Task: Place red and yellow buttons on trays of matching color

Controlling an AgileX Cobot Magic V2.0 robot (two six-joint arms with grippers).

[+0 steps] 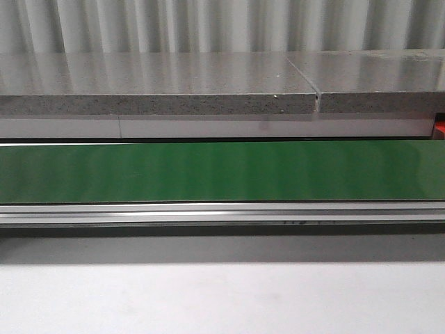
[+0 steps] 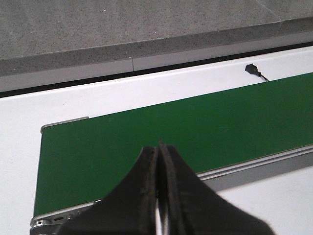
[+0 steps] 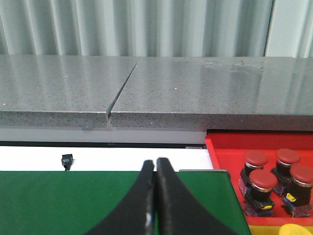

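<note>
In the right wrist view a red tray [image 3: 225, 147] stands past the end of the green belt [image 3: 73, 200] and holds several red buttons [image 3: 264, 180] on black bases. A yellow thing [image 3: 296, 230] shows at the frame's corner, cut off by the edge. My right gripper [image 3: 155, 164] is shut and empty over the belt, beside the red tray. My left gripper [image 2: 159, 148] is shut and empty over the belt's other end [image 2: 146, 127]. No gripper shows in the front view, where the belt [image 1: 222, 170] carries no button.
A grey stone ledge [image 1: 160, 90] runs behind the belt, with corrugated wall behind it. An aluminium rail [image 1: 222, 212] edges the belt's near side, then white table [image 1: 222, 299]. A small black sensor [image 3: 67, 160] sits on the white strip behind the belt, also in the left wrist view [image 2: 252, 69].
</note>
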